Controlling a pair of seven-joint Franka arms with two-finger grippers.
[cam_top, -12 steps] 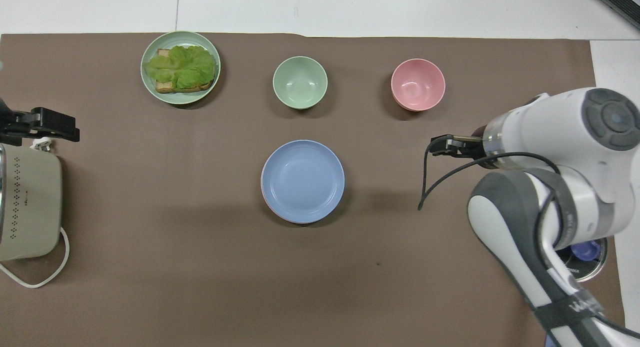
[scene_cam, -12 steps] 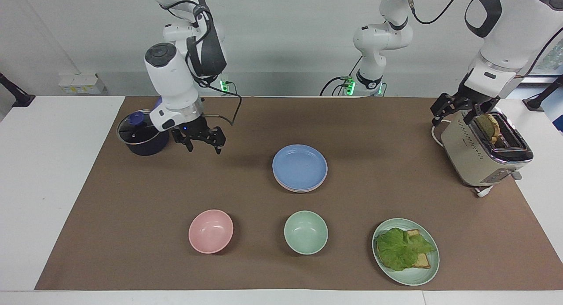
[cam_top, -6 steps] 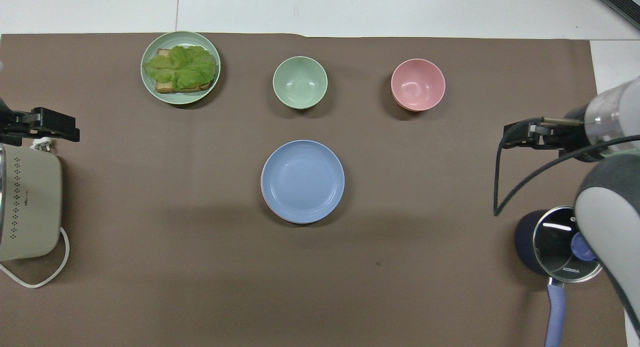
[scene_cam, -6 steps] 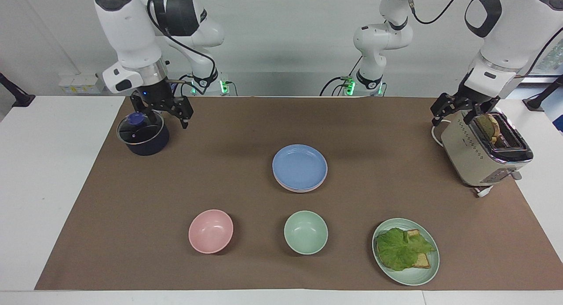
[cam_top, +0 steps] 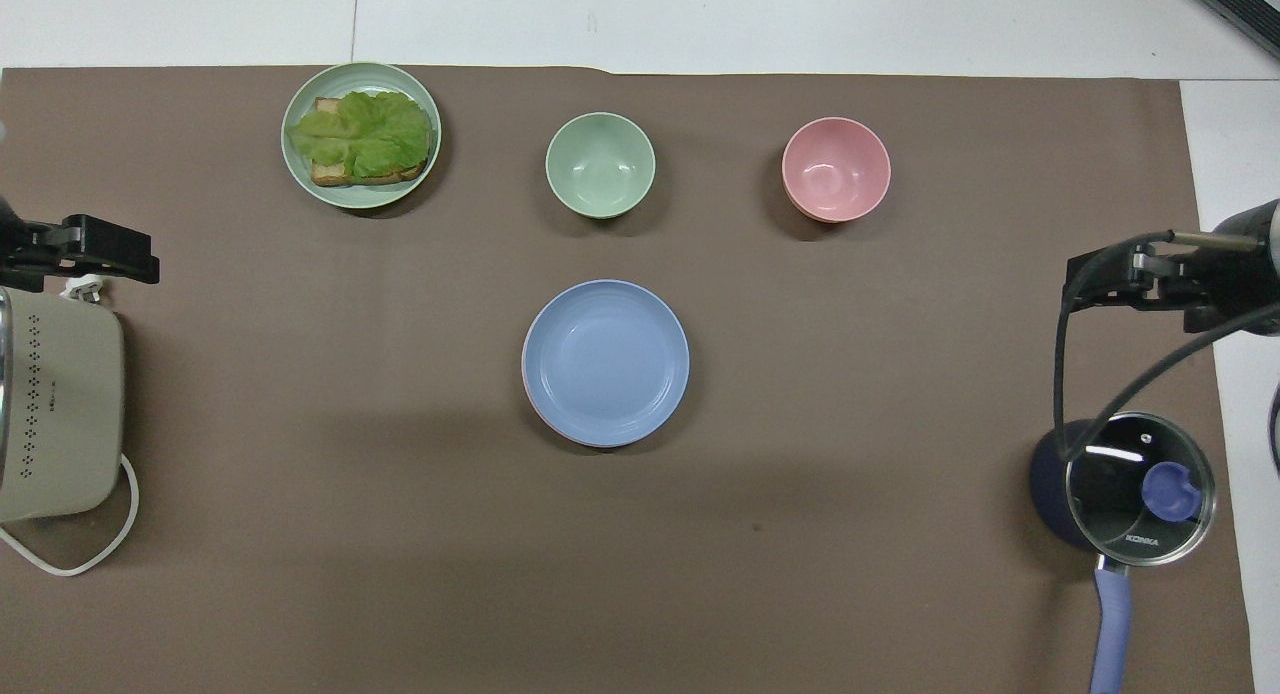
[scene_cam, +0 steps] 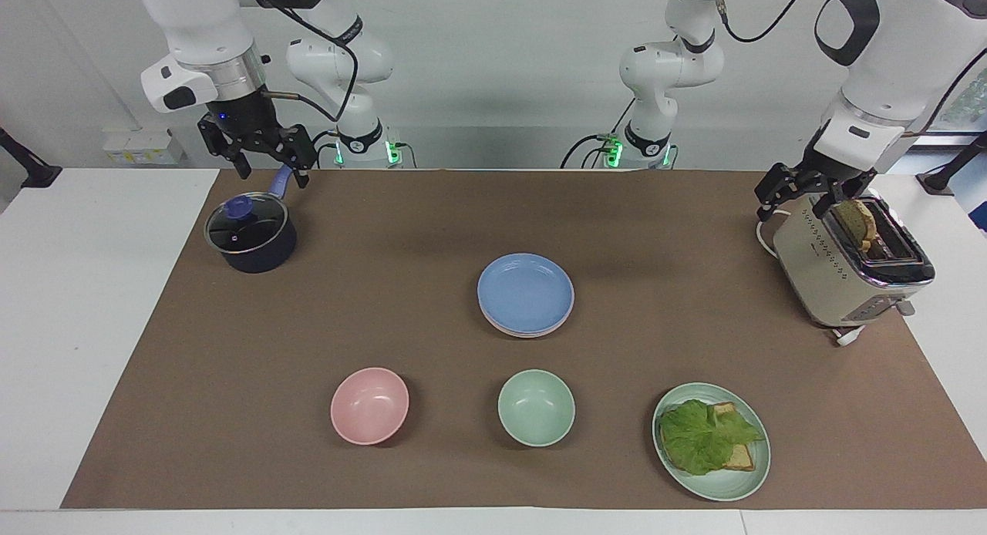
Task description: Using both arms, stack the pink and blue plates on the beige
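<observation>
The blue plate [scene_cam: 525,291] [cam_top: 606,361] lies on top of a stack in the middle of the brown mat. A pale pink plate rim [scene_cam: 529,332] peeks out under it. The beige plate is hidden. My right gripper [scene_cam: 260,159] [cam_top: 1096,280] hangs open and empty, high over the mat beside the pot at the right arm's end of the table. Over the toaster's end, at the left arm's end, my left gripper [scene_cam: 794,198] [cam_top: 108,255] is open and empty. Neither gripper touches the stack.
A dark blue pot [scene_cam: 250,236] with a glass lid stands below and to one side of the right gripper. A toaster [scene_cam: 848,265] holds a bread slice. Farther from the robots than the stack stand a pink bowl [scene_cam: 369,405], a mint bowl [scene_cam: 536,408] and a green plate [scene_cam: 740,485] with toast and lettuce.
The right arm has risen and moved toward its end of the table, high over the mat beside the pot. The left arm and the plates have not moved.
</observation>
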